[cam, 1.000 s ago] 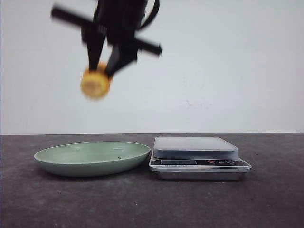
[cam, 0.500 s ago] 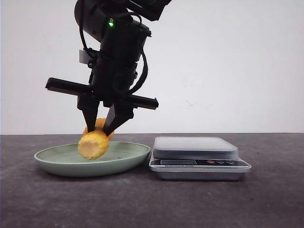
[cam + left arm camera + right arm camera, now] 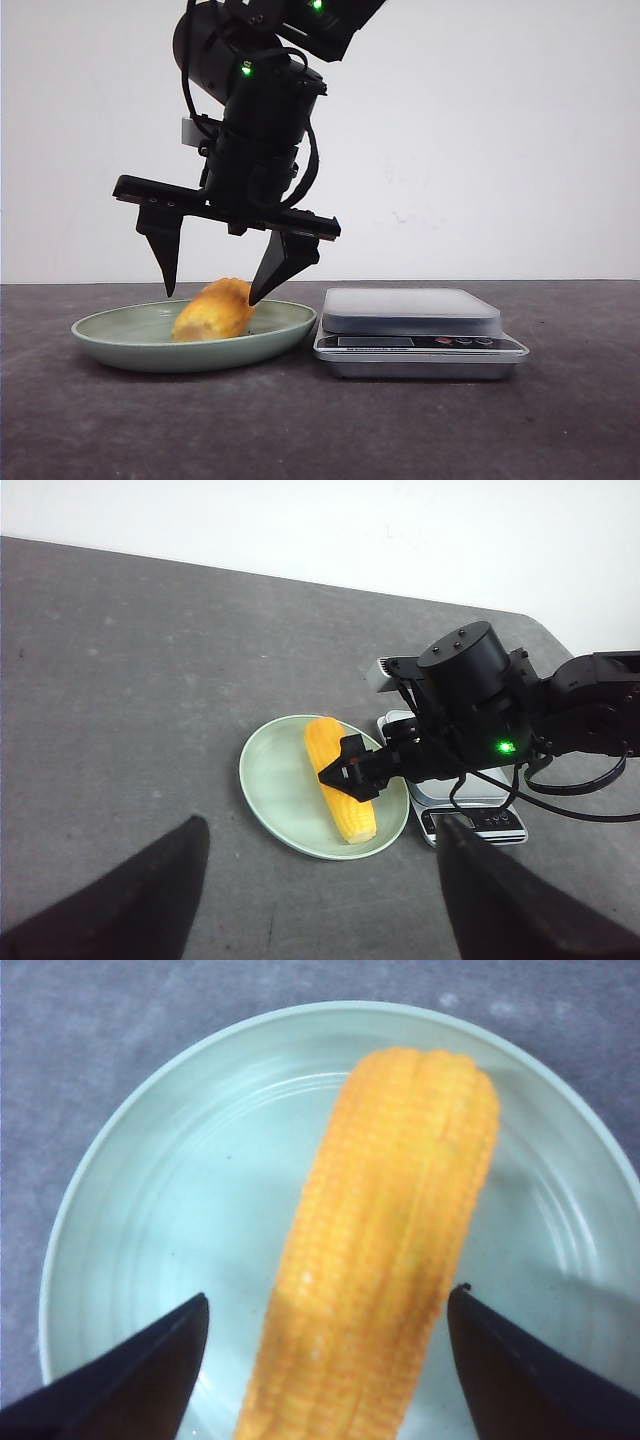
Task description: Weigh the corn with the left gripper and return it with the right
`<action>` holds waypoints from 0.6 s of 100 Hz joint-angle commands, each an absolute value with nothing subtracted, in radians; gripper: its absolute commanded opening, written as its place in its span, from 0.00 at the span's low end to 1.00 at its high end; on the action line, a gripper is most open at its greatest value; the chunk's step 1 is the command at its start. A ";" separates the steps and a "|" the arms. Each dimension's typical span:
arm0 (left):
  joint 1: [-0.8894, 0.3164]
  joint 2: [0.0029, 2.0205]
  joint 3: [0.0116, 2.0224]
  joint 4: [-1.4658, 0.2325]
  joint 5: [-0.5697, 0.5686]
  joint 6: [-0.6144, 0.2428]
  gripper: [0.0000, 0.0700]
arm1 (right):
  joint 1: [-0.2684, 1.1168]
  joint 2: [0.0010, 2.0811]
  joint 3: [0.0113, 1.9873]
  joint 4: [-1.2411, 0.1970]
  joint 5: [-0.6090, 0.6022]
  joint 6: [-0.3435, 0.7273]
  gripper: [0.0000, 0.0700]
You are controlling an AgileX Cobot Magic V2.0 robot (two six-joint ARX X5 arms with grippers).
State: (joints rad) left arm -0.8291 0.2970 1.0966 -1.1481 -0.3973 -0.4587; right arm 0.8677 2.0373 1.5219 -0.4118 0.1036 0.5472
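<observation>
We read the dark table [image 3: 560, 420] as holding two pieces of equipment side by side: the pale green plate [image 3: 110, 335] on our left and the silver kitchen scale [image 3: 412, 312] just beside it on our right, its platform bare. Over the plate hangs our right gripper [image 3: 212, 285], jaws spread wide with a fingertip on either side of the corn [image 3: 213, 311] and, as far as the front view shows, no longer gripping it. Our left gripper [image 3: 320, 900] sits well apart and high above the table, its two dark fingers also set wide and holding nothing. The corn lies on its side inside the plate, resting lengthwise across the bowl; the right wrist view shows it [image 3: 375, 1250] lying flat between the open fingers with the plate rim [image 3: 120, 1120] around it. With the scale empty and the cob lying in the dish under the right arm, we judge the return step to be essentially done. What seems left is for the right arm to lift clear.
</observation>
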 commanded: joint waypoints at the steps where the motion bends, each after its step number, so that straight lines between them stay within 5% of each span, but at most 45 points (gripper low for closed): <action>1: -0.837 0.299 1.109 -1.145 -0.400 -0.446 0.61 | 0.879 2.006 1.547 -0.439 0.105 0.507 0.69; 23: -0.837 0.299 1.109 -1.138 -0.404 -0.438 0.61 | 0.889 1.787 1.547 -0.514 0.117 0.400 0.69; 60: -0.837 0.299 1.109 -1.106 -0.403 -0.434 0.61 | 0.906 1.282 1.547 -0.765 0.313 0.216 0.69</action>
State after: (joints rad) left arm -0.8291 0.2970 1.0966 -1.1179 -0.3981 -0.4446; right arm 0.8921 1.3605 1.5291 -0.7269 0.2844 0.2714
